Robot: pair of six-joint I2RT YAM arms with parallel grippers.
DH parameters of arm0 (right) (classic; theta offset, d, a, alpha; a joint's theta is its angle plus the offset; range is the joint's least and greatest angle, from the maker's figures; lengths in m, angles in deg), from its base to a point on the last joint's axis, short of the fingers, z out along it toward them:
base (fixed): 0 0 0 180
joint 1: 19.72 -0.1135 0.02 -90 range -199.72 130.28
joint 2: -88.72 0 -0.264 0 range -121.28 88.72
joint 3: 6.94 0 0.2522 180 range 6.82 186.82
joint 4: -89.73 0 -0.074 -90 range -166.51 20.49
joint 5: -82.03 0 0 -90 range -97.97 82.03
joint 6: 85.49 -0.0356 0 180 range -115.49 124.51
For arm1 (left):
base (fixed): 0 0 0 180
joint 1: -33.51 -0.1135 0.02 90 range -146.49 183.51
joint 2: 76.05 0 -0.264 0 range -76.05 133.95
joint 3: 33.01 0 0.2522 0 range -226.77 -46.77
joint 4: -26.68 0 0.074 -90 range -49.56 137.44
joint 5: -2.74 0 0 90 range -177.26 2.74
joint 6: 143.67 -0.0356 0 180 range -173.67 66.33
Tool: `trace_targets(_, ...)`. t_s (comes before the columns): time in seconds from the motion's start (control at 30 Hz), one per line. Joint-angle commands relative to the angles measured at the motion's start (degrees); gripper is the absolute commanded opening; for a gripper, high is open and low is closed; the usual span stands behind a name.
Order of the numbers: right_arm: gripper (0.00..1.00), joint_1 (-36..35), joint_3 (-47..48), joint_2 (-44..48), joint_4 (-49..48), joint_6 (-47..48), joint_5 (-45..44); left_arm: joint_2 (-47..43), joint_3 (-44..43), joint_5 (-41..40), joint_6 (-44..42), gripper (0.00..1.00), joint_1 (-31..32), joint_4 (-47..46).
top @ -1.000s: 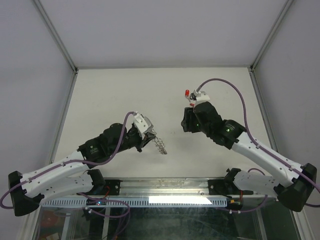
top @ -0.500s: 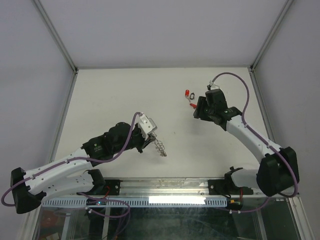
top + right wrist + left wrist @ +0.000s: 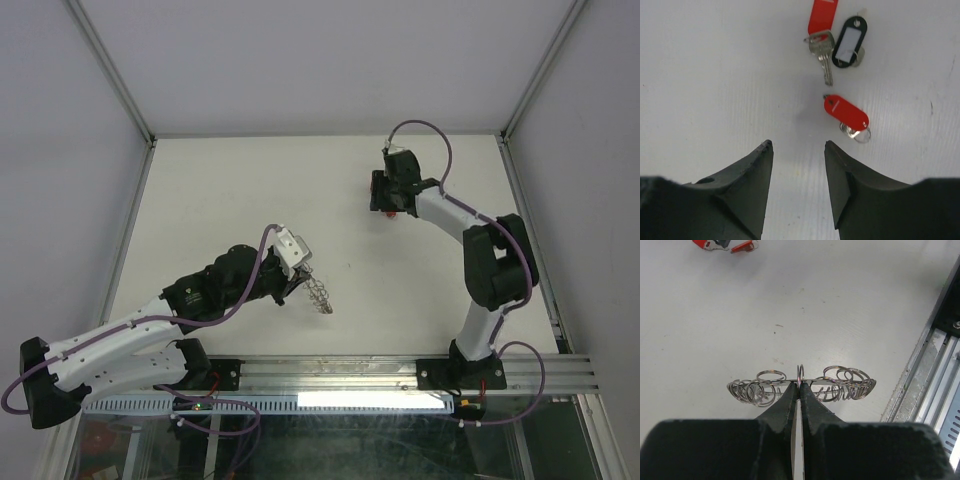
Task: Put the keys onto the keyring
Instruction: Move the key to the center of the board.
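My left gripper (image 3: 799,388) is shut on the keyring (image 3: 845,385), a flat grey metal ring fringed with small wire loops, gripped edge-on at its rim. In the top view the left gripper (image 3: 298,280) holds the keyring (image 3: 319,293) well above the table near its middle. My right gripper (image 3: 798,145) is open with nothing between its fingers, low over the table. Just beyond it lie three keys: one with a red tag (image 3: 846,112) nearest, one with a black tag (image 3: 849,41), and another with a red tag (image 3: 821,19). From above, the right gripper (image 3: 384,196) hides them.
A metal rail (image 3: 330,375) runs along the near edge of the white table and shows at the right of the left wrist view as the rail (image 3: 935,365). Frame posts and pale walls close in the table's left, right and far sides.
My right arm has stretched away from me and its gripper has come over the keys, now facing down at them. The left arm has kept the keyring almost still.
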Motion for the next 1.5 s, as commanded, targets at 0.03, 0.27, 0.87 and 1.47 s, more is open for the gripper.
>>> trace_targets(0.03,0.48,0.2,10.4,-7.2,-2.7,4.5,-0.1,0.1,-1.7,-0.3,0.0,0.00,-0.1,-3.5)
trace_targets(0.27,0.44,0.2,18.8,-14.9,-1.4,-0.5,-4.5,1.2,-2.1,0.3,0.1,0.00,-0.1,-3.2)
trace_targets(0.87,0.38,0.2,25.4,-22.3,1.0,-7.7,-10.0,0.9,-1.9,-0.1,-0.4,0.00,-0.3,-2.9)
trace_targets(1.47,0.37,0.1,27.7,-24.9,0.9,-7.8,-10.7,0.9,-1.8,0.3,-0.7,0.00,-0.6,-2.8)
